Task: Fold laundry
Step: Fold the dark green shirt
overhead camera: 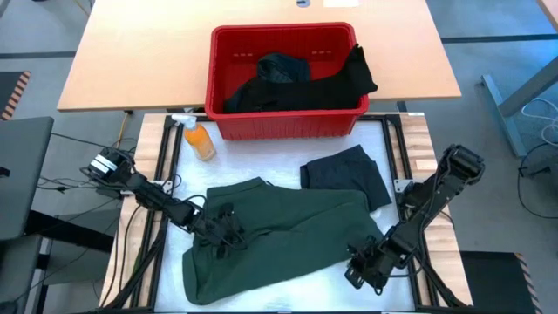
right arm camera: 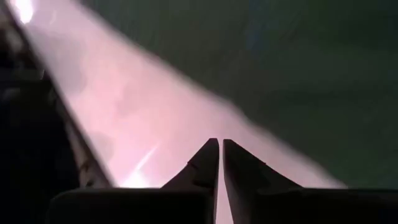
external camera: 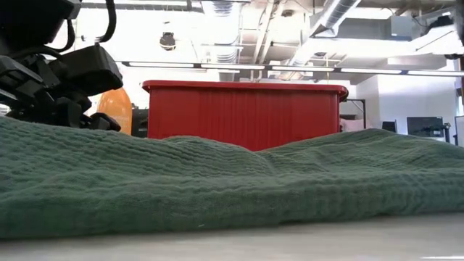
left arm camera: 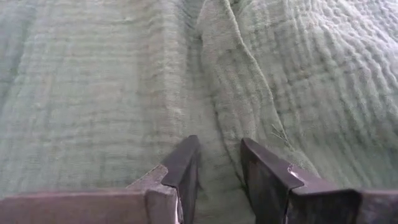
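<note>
Left pincer (overhead camera: 228, 228) is pinching a fold of the green shirt (overhead camera: 288, 235); right pincer (overhead camera: 364, 266), clenched empty, is sitting at its four o'clock edge.

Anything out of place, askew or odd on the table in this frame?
One thing: an orange bottle stands upright on the table's left side beside the red basket. A black garment hangs over the basket's right rim.

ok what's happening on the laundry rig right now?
Mid-fold on the green garment spread on the table. The left gripper pinches a ridge of its cloth near the left side. The right gripper sits at the garment's lower right edge, fingers nearly together, with no cloth visibly between them. A folded dark piece lies beside it; more clothes wait in the red basket.
</note>
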Robot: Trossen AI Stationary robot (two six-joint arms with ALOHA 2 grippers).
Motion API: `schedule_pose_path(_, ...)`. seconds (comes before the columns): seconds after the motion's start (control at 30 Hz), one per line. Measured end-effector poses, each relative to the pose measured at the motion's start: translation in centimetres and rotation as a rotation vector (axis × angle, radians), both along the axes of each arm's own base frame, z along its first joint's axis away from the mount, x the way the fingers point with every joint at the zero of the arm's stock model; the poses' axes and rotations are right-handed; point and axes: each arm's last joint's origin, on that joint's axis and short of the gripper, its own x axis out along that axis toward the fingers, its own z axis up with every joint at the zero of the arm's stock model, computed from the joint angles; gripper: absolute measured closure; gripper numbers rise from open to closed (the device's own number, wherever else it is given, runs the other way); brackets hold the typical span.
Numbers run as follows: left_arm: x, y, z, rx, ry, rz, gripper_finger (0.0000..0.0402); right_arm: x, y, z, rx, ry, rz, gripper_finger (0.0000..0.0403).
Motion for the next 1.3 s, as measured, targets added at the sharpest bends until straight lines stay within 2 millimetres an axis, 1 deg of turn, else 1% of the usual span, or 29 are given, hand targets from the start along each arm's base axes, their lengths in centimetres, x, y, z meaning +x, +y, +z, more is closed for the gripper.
schedule_pose_path(0.07,0.0,0.0,0.0,0.000,0.000,-0.001,0.0292,0.1,-0.8,-0.1,-0.102,-0.026,-0.041,0.0360)
schedule_pose_path(0.13,0.0,0.0,0.0,-0.001,0.001,-0.002,0.0292,-0.1,-1.7,-0.7,-0.178,-0.007,-0.061,0.0368)
schedule_pose_path(0.2,0.0,0.0,0.0,-0.004,0.003,-0.001,0.0292,-0.2,-2.3,-1.5,-0.219,0.041,-0.068,0.0378)
schedule_pose_path(0.27,-0.2,-0.1,0.0,-0.007,0.009,-0.004,0.0292,-0.4,-2.5,-2.2,-0.227,0.074,-0.071,0.0385)
schedule_pose_path(0.4,-0.5,-0.4,0.0,-0.009,0.022,-0.011,0.0292,-0.4,-1.6,-3.9,-0.119,0.196,-0.029,0.0383)
schedule_pose_path(0.53,-0.7,-0.6,0.1,-0.012,0.030,-0.018,0.0291,0.2,0.5,-4.6,0.046,0.244,0.007,0.0372)
schedule_pose_path(0.67,-0.9,-0.7,0.3,-0.023,0.036,-0.030,0.0291,1.3,2.5,-3.5,0.170,0.245,0.057,0.0375)
schedule_pose_path(0.7,-1.0,-0.7,0.3,-0.026,0.039,-0.034,0.0291,1.7,2.8,-2.9,0.176,0.238,0.077,0.0377)
schedule_pose_path(0.77,-1.1,-0.7,0.5,-0.033,0.044,-0.041,0.0292,2.6,3.4,-1.1,0.186,0.201,0.130,0.0380)
schedule_pose_path(0.83,-1.2,-0.7,0.5,-0.034,0.051,-0.050,0.0292,3.2,3.3,0.6,0.138,0.183,0.173,0.0381)
schedule_pose_path(0.97,-1.5,-0.7,1.1,-0.041,0.054,-0.069,0.0292,4.1,2.0,3.5,-0.051,0.174,0.226,0.0367)
schedule_pose_path(1.03,-1.8,-0.5,1.5,-0.043,0.059,-0.069,0.0292,4.3,0.9,4.8,-0.190,0.172,0.189,0.0357)
schedule_pose_path(1.07,-1.9,-0.5,1.7,-0.043,0.061,-0.068,0.0291,4.3,0.0,4.9,-0.258,0.198,0.161,0.0352)
schedule_pose_path(1.1,-2.0,-0.4,1.9,-0.041,0.064,-0.067,0.0291,4.4,-1.0,4.9,-0.305,0.249,0.152,0.0347)
schedule_pose_path(1.17,-2.2,-0.2,2.3,-0.034,0.056,-0.059,0.0291,4.9,-2.8,4.2,-0.343,0.344,0.187,0.0337)
schedule_pose_path(1.3,-2.4,-0.1,2.7,-0.025,0.043,-0.048,0.0292,6.6,-6.0,2.5,-0.338,0.360,0.256,0.0307)
